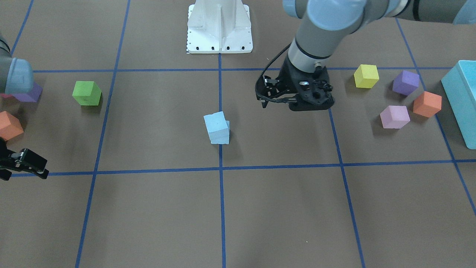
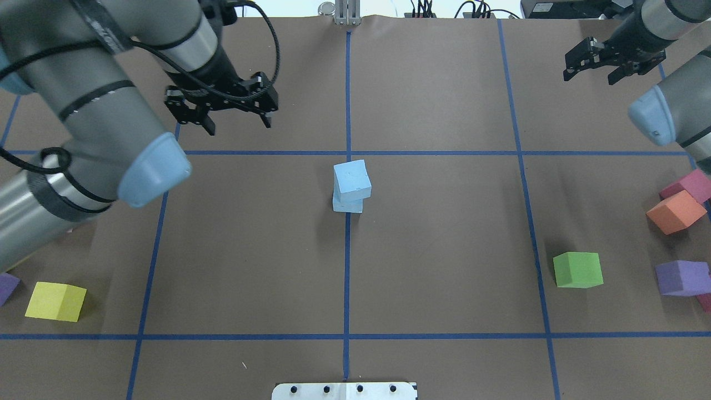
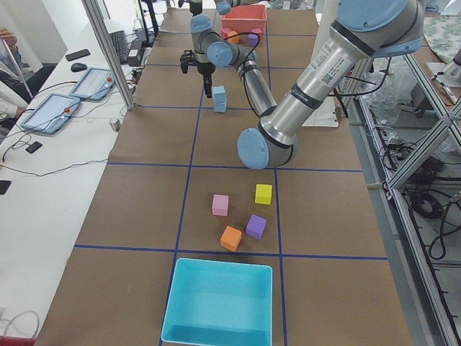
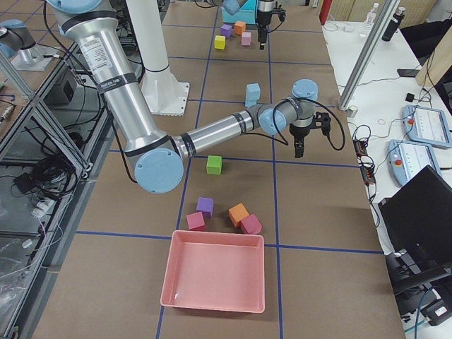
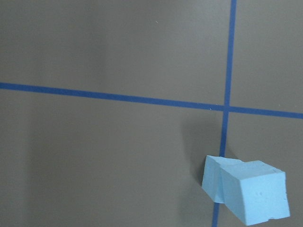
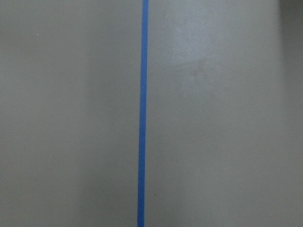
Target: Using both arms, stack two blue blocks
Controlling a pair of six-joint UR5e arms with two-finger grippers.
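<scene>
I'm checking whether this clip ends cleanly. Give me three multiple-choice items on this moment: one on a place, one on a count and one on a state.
1. Where are the two blue blocks?
A. In a bin.
B. Stacked on the central blue tape line.
C. Apart, side by side.

2. How many green cubes are in view?
A. None.
B. Three.
C. One.

3. How are the left pincer and the right pincer?
A. Both open, holding nothing.
B. Both shut on blocks.
C. One open, one shut.

Answers:
1. B: the overhead view shows one block on top of the other, slightly twisted, over the line.
2. C: only one green cube shows in any view.
3. A: the fingers of each are spread, with bare table between them.
</scene>
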